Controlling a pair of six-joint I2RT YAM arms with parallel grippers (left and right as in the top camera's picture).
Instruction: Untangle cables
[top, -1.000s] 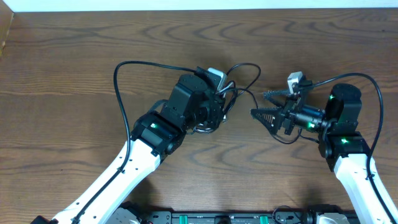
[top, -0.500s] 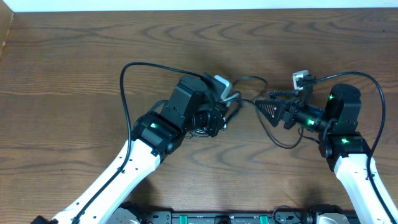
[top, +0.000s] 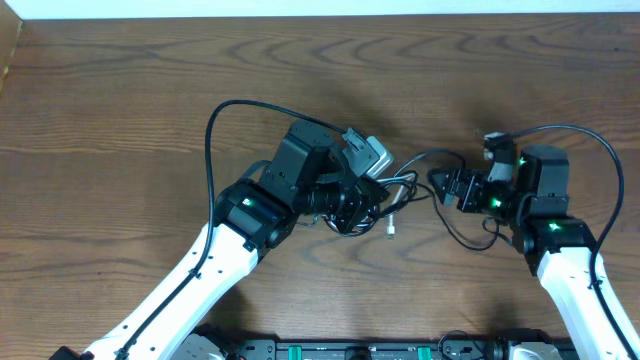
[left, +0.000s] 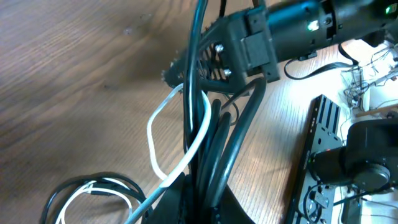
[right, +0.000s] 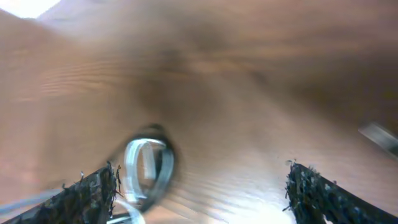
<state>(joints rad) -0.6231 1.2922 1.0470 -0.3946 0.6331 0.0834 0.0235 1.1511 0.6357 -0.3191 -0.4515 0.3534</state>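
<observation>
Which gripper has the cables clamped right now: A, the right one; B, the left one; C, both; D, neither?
B: the left gripper is shut on the cables, while the right gripper stands wide open.

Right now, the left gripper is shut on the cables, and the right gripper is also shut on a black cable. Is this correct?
Not quite. The left gripper is shut on the cables, but the right gripper is open and holds nothing. The right wrist view shows its fingers far apart, with no cable gripped between them.
</observation>
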